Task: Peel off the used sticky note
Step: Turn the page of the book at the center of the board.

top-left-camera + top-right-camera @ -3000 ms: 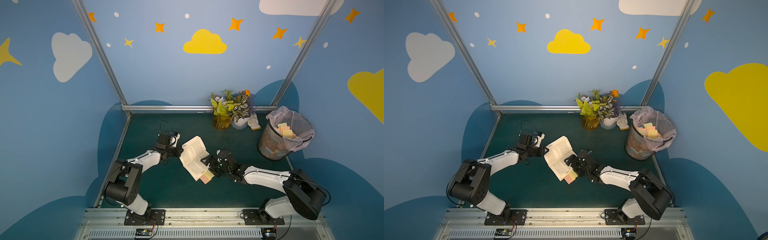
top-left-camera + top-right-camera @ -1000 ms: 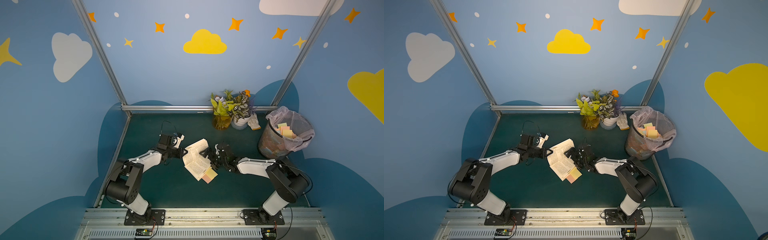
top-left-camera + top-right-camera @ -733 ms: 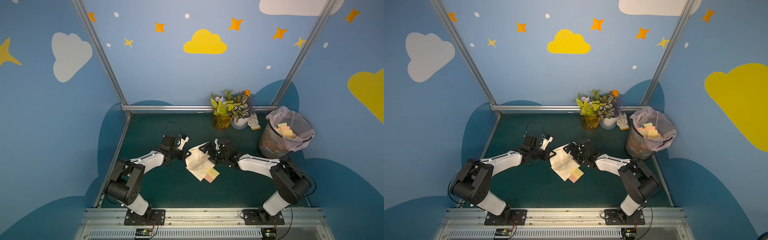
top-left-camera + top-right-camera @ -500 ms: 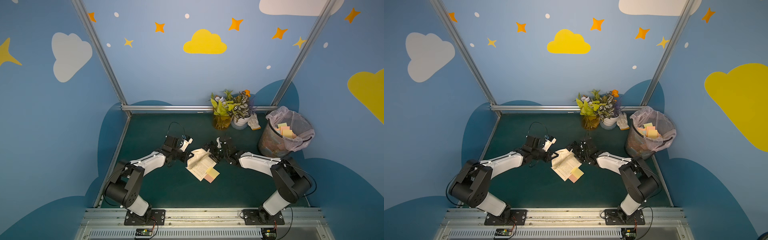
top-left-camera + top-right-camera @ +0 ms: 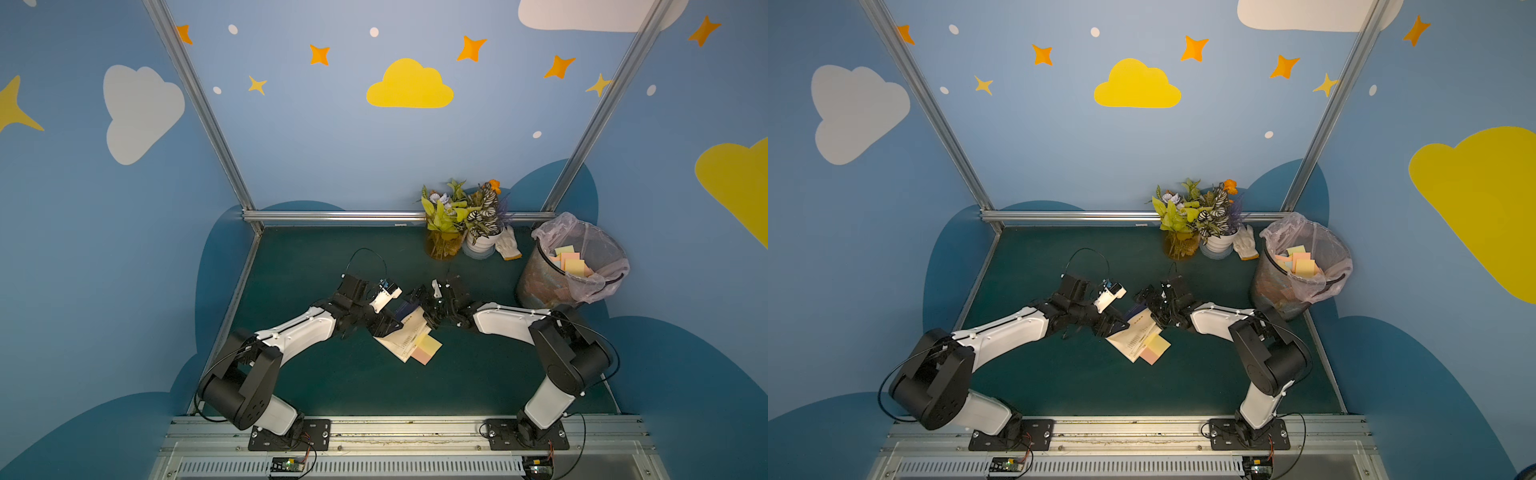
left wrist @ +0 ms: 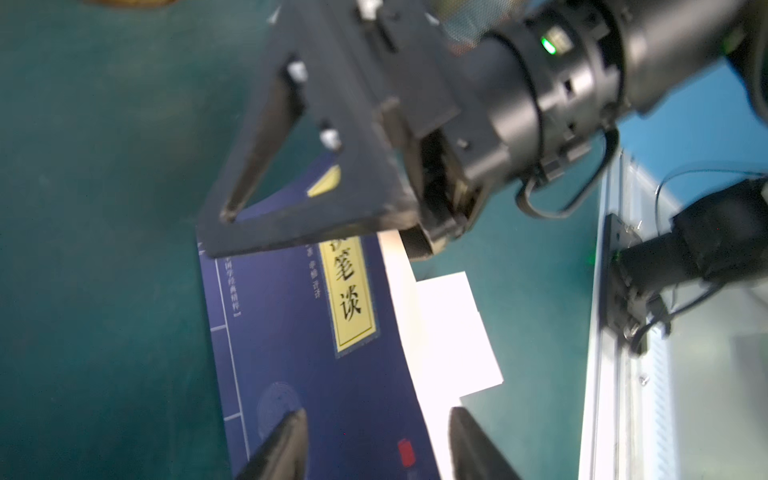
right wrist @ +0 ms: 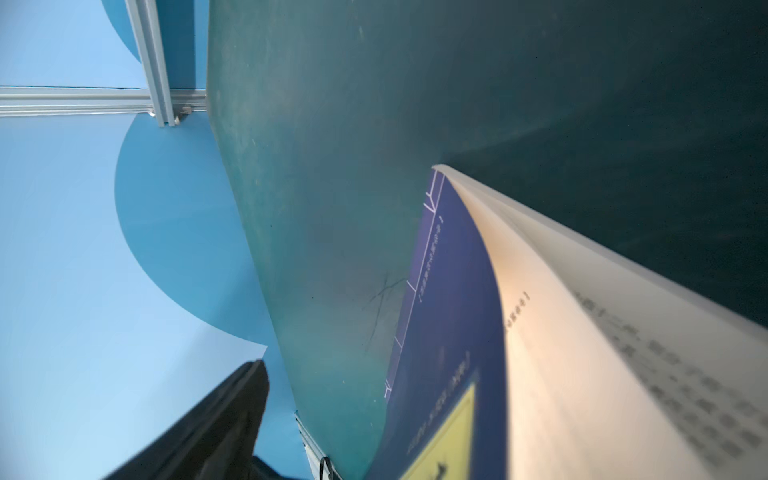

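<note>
Book (image 5: 409, 332) on the green table (image 5: 332, 257) lay open a few seconds back, then folded over, blue cover showing. Left gripper (image 6: 376, 415) had just let go, jaws apart; right gripper (image 5: 424, 305) gaped wide too. Yellow sticky note (image 5: 427, 345) poked out the book's near edge, unpeeled, so probably a regrip.

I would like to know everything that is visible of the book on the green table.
The book is a thin paperback lying on the green table between both grippers. Its dark blue cover, bearing a yellow title label with Chinese characters, curls up beside white printed pages. Yellow and pink sticky notes stick out from its near corner. The open left gripper straddles the cover's edge; the right gripper hangs just over the far end. Contact is unclear.
</note>
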`<state>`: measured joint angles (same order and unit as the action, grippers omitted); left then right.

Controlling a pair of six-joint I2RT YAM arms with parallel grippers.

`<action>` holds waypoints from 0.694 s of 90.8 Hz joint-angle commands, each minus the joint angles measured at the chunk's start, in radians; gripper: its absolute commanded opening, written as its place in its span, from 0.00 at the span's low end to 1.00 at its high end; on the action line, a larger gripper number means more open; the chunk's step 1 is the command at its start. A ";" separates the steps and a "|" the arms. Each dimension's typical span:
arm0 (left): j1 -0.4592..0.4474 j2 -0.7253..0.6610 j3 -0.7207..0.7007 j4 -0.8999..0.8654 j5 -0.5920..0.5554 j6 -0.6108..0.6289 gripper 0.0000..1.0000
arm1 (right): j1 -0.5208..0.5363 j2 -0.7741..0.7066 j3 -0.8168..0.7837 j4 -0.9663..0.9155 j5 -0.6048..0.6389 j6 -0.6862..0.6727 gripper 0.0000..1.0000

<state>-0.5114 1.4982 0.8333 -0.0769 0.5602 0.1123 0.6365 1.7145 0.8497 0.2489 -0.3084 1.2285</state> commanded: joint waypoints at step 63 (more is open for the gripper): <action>-0.227 -0.122 0.007 -0.126 -0.289 0.332 0.82 | 0.010 -0.054 0.091 -0.175 0.039 0.027 0.00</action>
<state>-0.6960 1.3911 0.8646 -0.2165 0.3988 0.3634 0.6395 1.6672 0.9165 0.0872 -0.2630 1.2346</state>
